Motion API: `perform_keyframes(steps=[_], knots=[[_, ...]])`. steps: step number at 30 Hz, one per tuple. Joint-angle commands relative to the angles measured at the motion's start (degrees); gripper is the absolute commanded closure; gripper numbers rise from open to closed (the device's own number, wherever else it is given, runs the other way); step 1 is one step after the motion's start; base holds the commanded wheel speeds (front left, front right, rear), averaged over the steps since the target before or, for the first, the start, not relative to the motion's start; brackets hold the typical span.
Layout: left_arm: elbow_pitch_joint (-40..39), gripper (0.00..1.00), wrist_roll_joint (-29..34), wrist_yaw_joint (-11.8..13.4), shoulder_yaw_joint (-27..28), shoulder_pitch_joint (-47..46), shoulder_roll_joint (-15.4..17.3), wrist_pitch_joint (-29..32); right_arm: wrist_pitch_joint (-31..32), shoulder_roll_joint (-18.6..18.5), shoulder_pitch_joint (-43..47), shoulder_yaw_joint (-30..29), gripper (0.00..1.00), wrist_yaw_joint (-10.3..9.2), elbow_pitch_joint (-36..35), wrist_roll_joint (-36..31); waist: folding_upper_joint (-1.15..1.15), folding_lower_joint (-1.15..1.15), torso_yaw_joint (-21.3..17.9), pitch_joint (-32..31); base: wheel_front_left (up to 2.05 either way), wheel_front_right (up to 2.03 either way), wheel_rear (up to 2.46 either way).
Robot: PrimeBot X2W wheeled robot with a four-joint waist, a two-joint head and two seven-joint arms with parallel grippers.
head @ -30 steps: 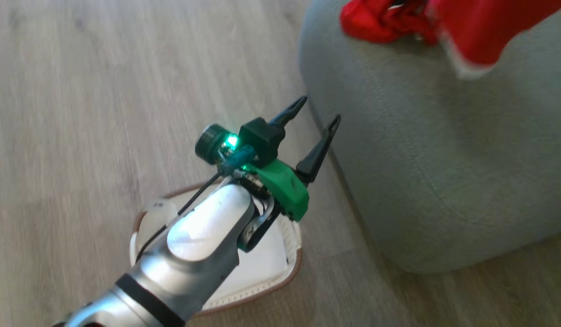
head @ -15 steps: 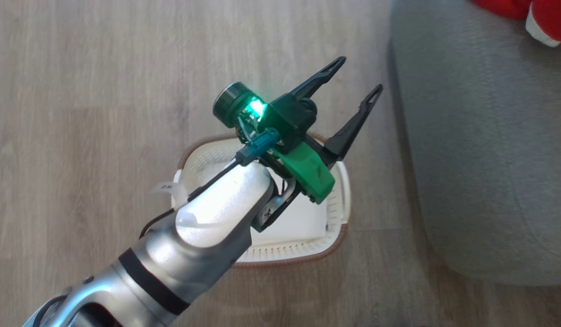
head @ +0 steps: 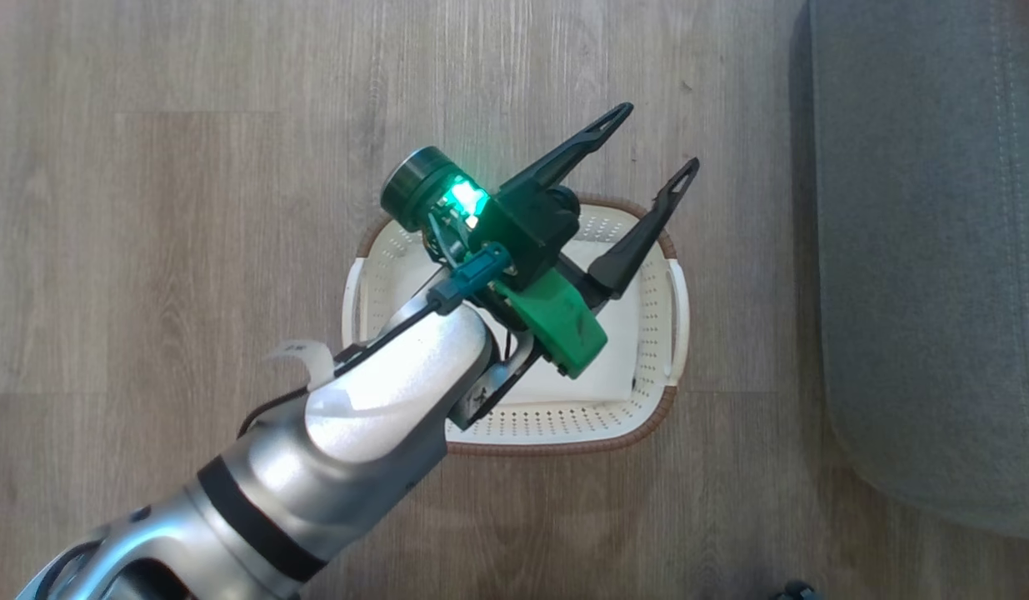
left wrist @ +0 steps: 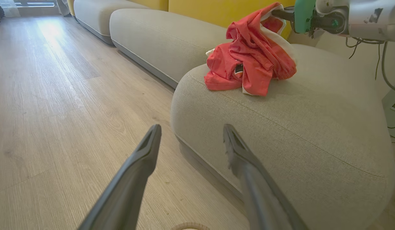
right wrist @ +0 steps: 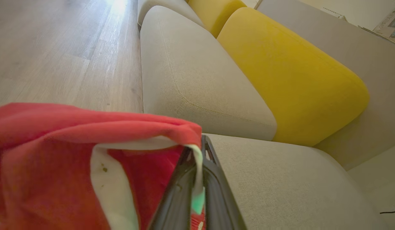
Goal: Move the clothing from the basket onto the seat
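The red clothes (left wrist: 248,57) lie on top of the seat (left wrist: 312,121). The right gripper (right wrist: 201,142) pinches them tight. The basket (head: 564,417) sits beside the seat. The left gripper (head: 660,136), beside the seat too, has its fingers wide apart.

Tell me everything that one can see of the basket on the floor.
The basket is small, rectangular, of cream plastic as it looks, with perforated walls, a brown rim and a white handle on two opposite sides. It stands upright on the wooden floor, beside the grey seat but apart from it. Its visible bottom is plain white, without garments. The left arm reaches above it and hides part; the open left end effector points past its far rim.
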Motion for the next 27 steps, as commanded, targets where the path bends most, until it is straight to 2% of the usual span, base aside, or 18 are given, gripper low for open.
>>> perform_keyframes(steps=[1,6,8,9,10,16,21,27], knots=[[-2.36,0.00,0.27,0.46,1.46,-1.51,0.95,0.28,0.52,-0.35,0.88,-1.85,1.00,-0.03,-3.08,-2.91,0.00,-0.01,-0.44,0.22,0.00,0.00,0.00],[-2.84,0.00,0.11,0.84,1.47,-1.28,1.72,0.62,1.28,1.13,2.27,-8.07,1.00,-0.03,-3.59,-7.00,0.00,-0.01,-1.62,0.44,0.00,0.00,0.00],[-2.97,0.00,-0.01,0.96,1.56,-1.26,2.02,0.71,0.44,1.99,2.58,-9.76,0.55,-0.03,-3.11,-7.48,0.00,-0.01,-2.12,0.51,0.00,0.00,0.00],[-3.01,0.00,-0.07,0.99,1.58,-1.26,2.16,0.76,-0.06,2.49,2.66,-10.30,0.13,-0.03,-2.50,-7.53,0.00,-0.01,-2.34,0.51,0.00,0.00,0.00],[-3.02,0.00,-0.13,1.00,1.60,-1.27,2.30,0.81,-0.60,3.02,2.69,-10.77,0.00,-0.03,-1.65,-7.31,0.00,-0.01,-2.51,0.48,0.00,0.00,0.00],[-2.86,0.00,-0.59,1.23,1.92,-1.17,3.06,0.82,-3.68,5.09,3.55,-12.05,0.00,-0.03,3.41,-3.89,0.00,-0.01,-3.75,-0.19,0.00,0.00,0.00],[-2.79,0.00,-1.01,1.45,2.25,-0.85,3.73,0.76,-4.48,6.25,5.00,-10.69,0.00,-0.03,4.91,-1.64,0.00,-0.01,-4.55,-1.13,0.00,0.00,0.00],[-3.00,0.00,-2.25,2.24,3.45,0.43,4.73,0.29,-4.59,9.04,8.90,-3.50,0.00,-0.03,-0.31,5.62,0.00,-0.01,-6.14,-3.53,0.00,0.00,0.00]])
